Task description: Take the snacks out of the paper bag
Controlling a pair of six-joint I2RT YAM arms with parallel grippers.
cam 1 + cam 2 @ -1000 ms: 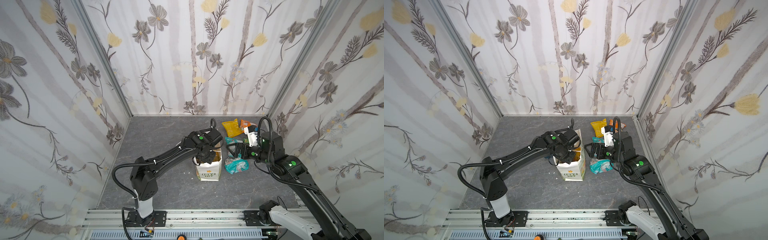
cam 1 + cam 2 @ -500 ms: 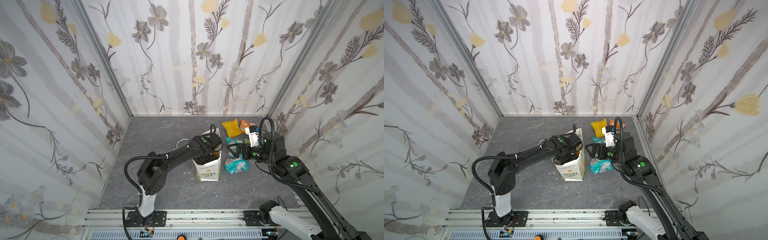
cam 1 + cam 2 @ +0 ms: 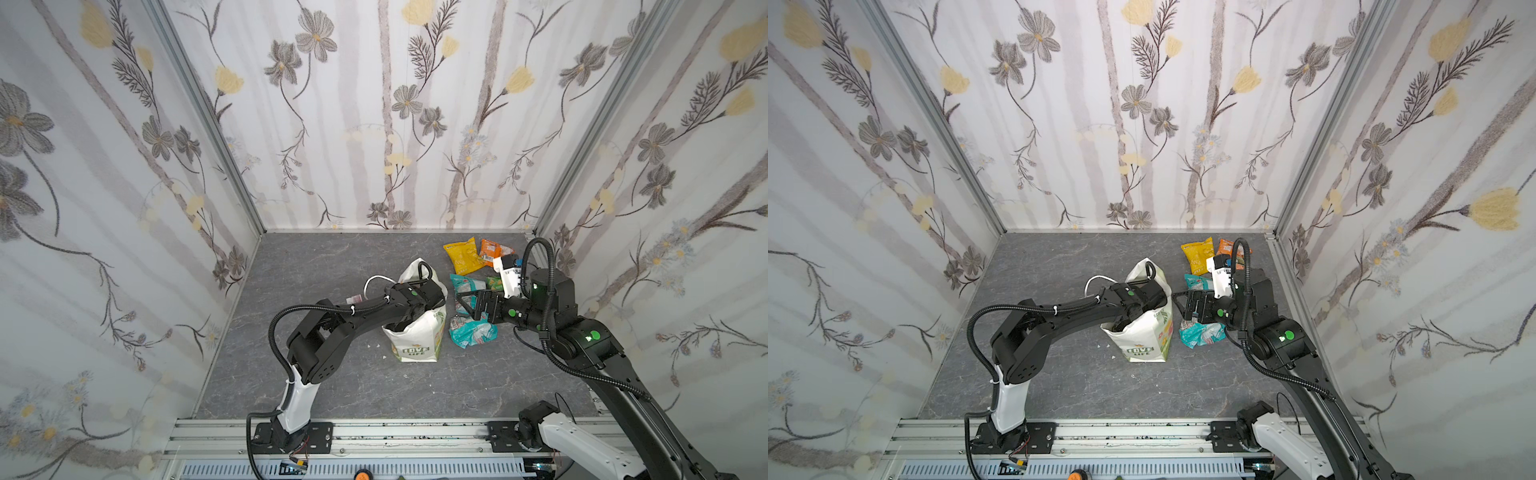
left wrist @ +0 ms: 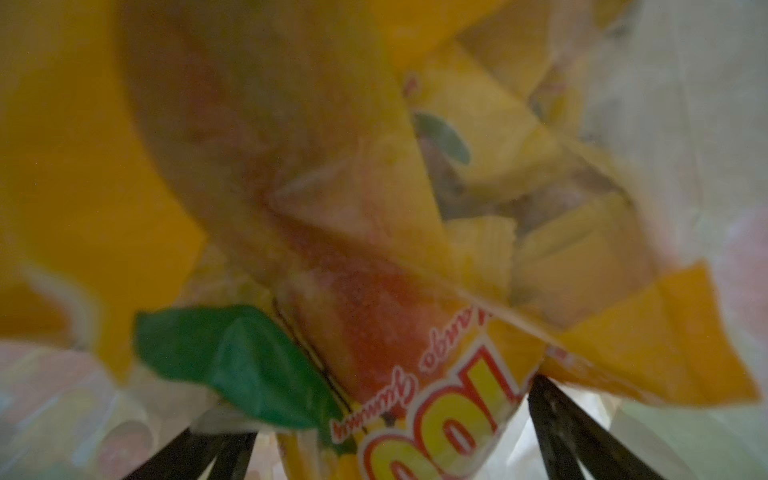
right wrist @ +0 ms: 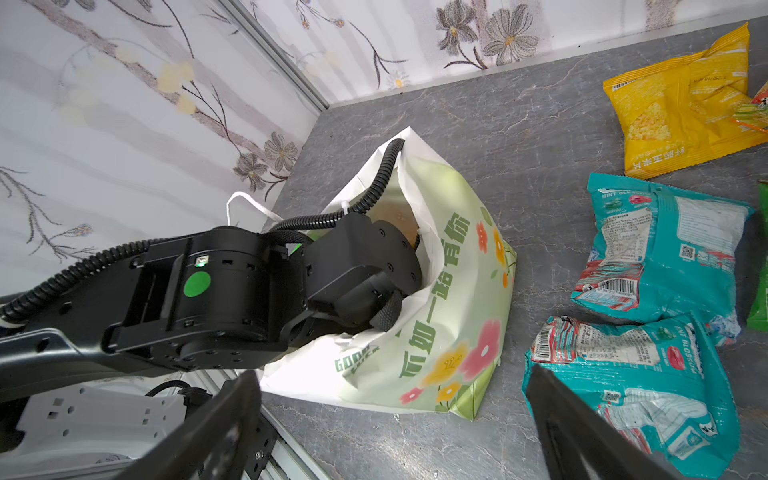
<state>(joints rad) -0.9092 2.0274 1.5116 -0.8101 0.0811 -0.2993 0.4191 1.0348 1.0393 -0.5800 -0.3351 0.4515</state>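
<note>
Out: yellow foil packet (image 5: 681, 108) and teal foil packets (image 5: 673, 249) lie on the grey tabletop (image 5: 540, 124), beside the right fingers (image 5: 557, 415), which are spread and empty.
Remaining: orange-yellow crinkly packet (image 4: 374, 249) inside the white-and-green paper bag (image 5: 457, 332), between the tips of the left fingers (image 4: 557, 428), which are released.

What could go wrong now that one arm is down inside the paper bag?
1. The paper bag stands free: the right gripper is open beside it, not holding it. When the left gripper pulls out, the bag might lift or tip, perhaps onto the teal packets next to it.
2. Inside, the left gripper's open jaws straddle a crinkly orange packet, with the bag's wall close by. Closing could pinch paper too, or slip off the foil.
</note>
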